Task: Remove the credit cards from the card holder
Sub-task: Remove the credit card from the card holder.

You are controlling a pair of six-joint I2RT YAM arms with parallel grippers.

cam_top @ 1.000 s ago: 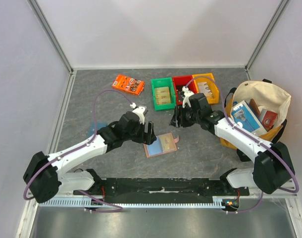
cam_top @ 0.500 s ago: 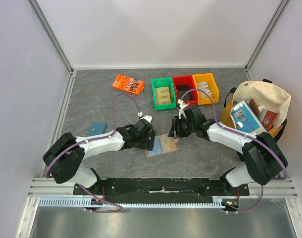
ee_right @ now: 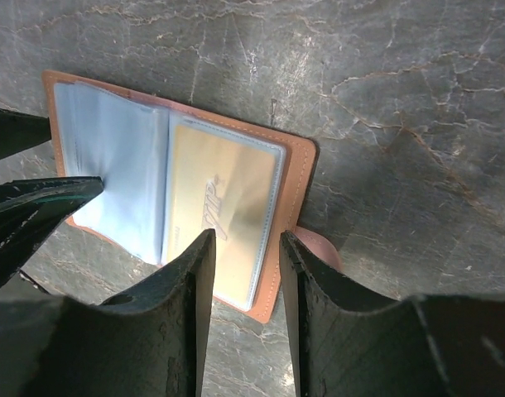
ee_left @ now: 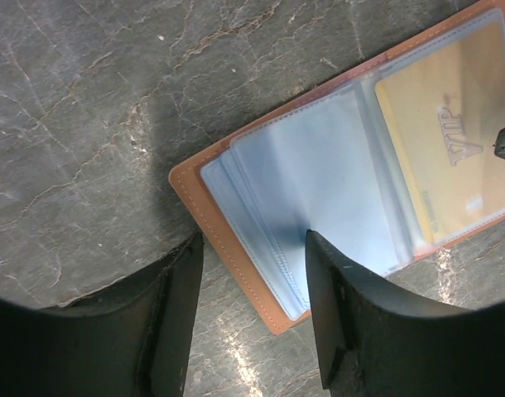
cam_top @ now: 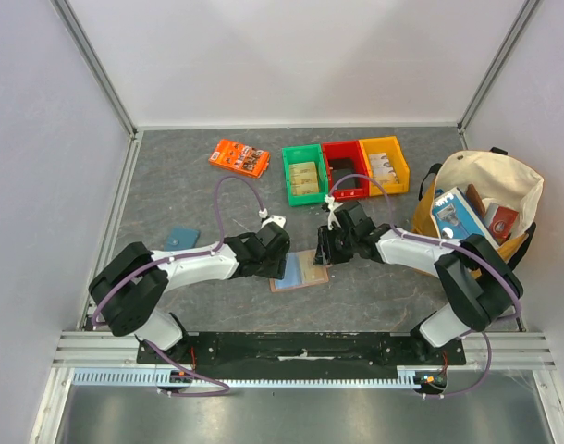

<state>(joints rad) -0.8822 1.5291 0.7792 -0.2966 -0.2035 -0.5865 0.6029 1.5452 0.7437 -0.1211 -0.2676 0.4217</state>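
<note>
The tan leather card holder [cam_top: 300, 270] lies open and flat on the table, its light blue sleeves up. A gold card [ee_right: 223, 215] sits in the right-hand sleeve, and the snap tab [ee_right: 319, 248] sticks out past that edge. My left gripper [cam_top: 280, 262] is open over the holder's left edge [ee_left: 211, 223]; one finger [ee_left: 319, 273] rests on the blue sleeves [ee_left: 319, 182], the other stands off the leather. My right gripper [cam_top: 324, 252] is open at the right edge [ee_right: 294, 182], its jaws either side of the card's end and the leather border. The gold card also shows in the left wrist view [ee_left: 451, 157].
Green [cam_top: 303, 174], red [cam_top: 344, 166] and yellow [cam_top: 385, 164] bins stand in a row behind the holder. An orange pack [cam_top: 239, 158] lies at the back left, a teal pouch [cam_top: 180, 239] at the left. A canvas bag [cam_top: 476, 208] with boxes stands at the right.
Both grippers have come down onto the card holder, the left almost straight down, the right from near the red bin. The holder has shifted slightly.
</note>
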